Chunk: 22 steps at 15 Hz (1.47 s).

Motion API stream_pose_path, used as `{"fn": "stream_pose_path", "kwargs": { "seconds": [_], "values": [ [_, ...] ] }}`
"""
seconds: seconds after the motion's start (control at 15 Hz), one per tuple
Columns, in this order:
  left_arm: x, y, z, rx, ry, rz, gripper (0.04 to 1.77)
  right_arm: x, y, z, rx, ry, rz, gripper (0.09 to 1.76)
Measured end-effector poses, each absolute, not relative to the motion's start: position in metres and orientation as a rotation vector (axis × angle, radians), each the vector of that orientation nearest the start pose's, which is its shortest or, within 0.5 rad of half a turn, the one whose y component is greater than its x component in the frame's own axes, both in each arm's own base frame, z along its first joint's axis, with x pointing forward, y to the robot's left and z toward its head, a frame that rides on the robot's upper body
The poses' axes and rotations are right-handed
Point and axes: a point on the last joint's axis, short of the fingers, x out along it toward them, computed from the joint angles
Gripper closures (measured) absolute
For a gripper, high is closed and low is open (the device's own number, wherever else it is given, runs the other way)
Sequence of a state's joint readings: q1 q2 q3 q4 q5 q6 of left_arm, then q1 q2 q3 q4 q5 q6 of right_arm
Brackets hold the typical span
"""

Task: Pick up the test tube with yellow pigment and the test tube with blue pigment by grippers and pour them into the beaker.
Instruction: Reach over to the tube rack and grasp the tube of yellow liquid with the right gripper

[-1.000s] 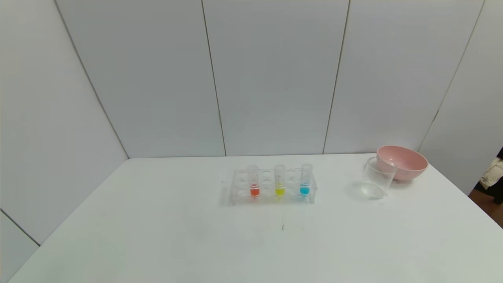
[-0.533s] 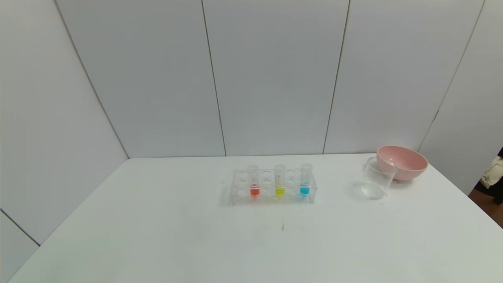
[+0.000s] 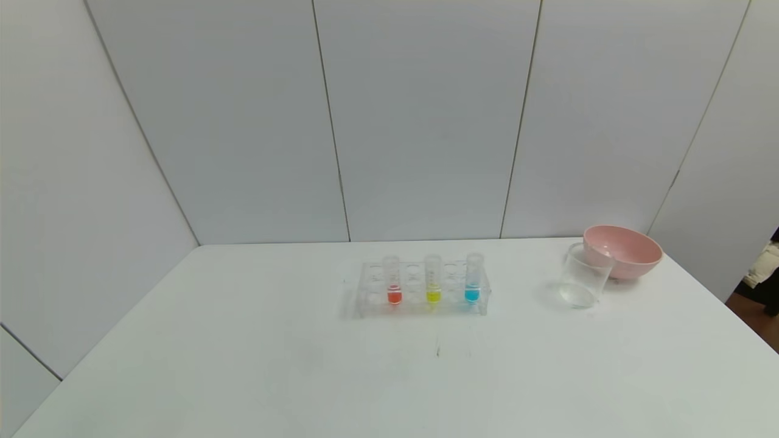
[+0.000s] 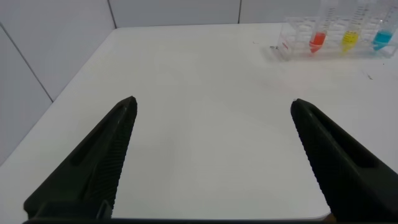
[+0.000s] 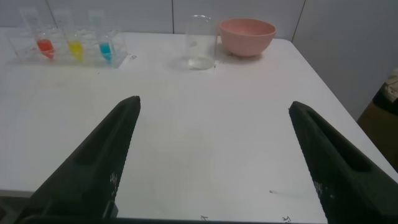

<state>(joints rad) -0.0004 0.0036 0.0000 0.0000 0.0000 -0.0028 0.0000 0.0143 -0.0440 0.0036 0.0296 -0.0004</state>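
White flat table (image 3: 243,365) carries: clear acrylic test-tube rack (image 3: 422,291) mid-table, small clear straight-walled glass beaker (image 3: 583,277) well to its right, round pink bowl (image 3: 622,250) just behind the beaker near the far right corner.

Test tube rack (image 3: 422,297) standing mid-table (image 3: 243,365). In rack, left to right: tube with red-orange liquid (image 3: 394,281), test tube with yellow pigment (image 3: 433,280), test tube with blue pigment (image 3: 473,278), all upright. Beaker (image 3: 582,275) standing well right of rack. Bowl (image 3: 622,250) sitting just behind beaker, touching or nearly so.
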Motion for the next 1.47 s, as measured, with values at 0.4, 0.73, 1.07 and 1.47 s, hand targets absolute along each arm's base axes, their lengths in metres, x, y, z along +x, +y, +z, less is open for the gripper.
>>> {"fn": "stream_pose_path", "kwargs": {
  "seconds": [0.4, 0.73, 1.07, 1.47],
  "values": [
    [-0.023, 0.0, 0.076, -0.003, 0.004, 0.0, 0.05, -0.008, 0.001, 0.127, 0.057, -0.039, 0.057, 0.14],
    [-0.023, 0.0, 0.076, -0.003, 0.004, 0.0, 0.05, 0.037, 0.001, 0.16, 0.062, -0.019, 0.055, 0.14],
    [-0.023, 0.0, 0.076, -0.003, 0.004, 0.0, 0.05, 0.098, 0.003, 0.17, 0.056, 0.071, 0.055, 0.14],
    [-0.023, 0.0, 0.076, -0.003, 0.004, 0.0, 0.05, 0.173, 0.036, 0.166, 0.057, 0.07, -0.004, 0.14]
  ]
}}
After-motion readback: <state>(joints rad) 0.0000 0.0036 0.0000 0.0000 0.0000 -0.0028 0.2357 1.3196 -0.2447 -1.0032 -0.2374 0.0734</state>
